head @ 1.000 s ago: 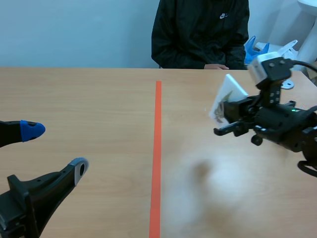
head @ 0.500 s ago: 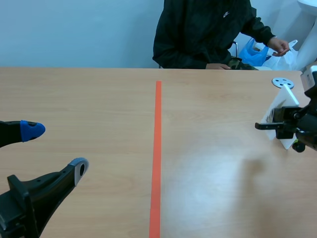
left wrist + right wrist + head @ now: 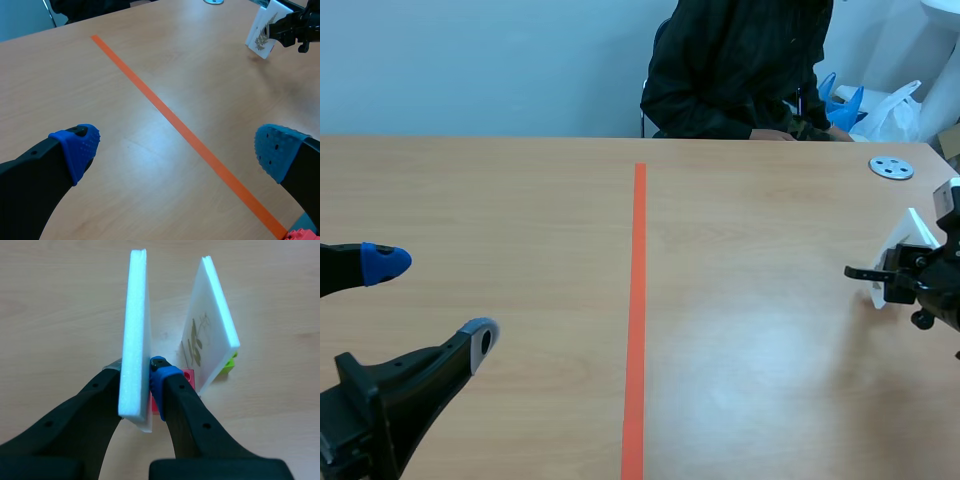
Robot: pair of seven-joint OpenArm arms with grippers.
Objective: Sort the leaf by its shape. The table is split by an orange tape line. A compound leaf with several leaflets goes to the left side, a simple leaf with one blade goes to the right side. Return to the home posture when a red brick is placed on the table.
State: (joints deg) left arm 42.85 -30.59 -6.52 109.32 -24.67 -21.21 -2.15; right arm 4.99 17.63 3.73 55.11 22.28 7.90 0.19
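1. Right gripper [image 3: 136,371]: closed on a white foam leaf card [image 3: 136,315], which is pinched near its lower end between the two pads. It is seen edge-on from the right wrist view.
2. Leaf card, position: held upright with its long axis vertical, low over the table [image 3: 520,200]. It is close to the table's right edge and well to the right of the orange tape line [image 3: 638,300].
3. Second card [image 3: 212,325]: white foam, standing just beside the held card on the blue-padded finger's side and leaning slightly away from it. It is propped on a pink toy brick [image 3: 189,376] and a green toy brick [image 3: 230,362]. Its printed face, turned toward the held card, shows an olive sprig with several small blades.
4. Print on the held card: not legible. The left wrist view shows one sprig-printed card at the right gripper, but I cannot tell which of the two it is.
5. Left gripper [image 3: 176,147]: fingers spread wide and holding nothing, over the near left corner. It is much the farther of the two from the cards.
6. Judgement: the coming move belongs to the right arm, a straight set-down. The narrow gap to the second card is the thing to watch.
7. Also present: a metal disc [image 3: 891,168] near the far right corner, and a person [image 3: 740,70] seated at the far edge.
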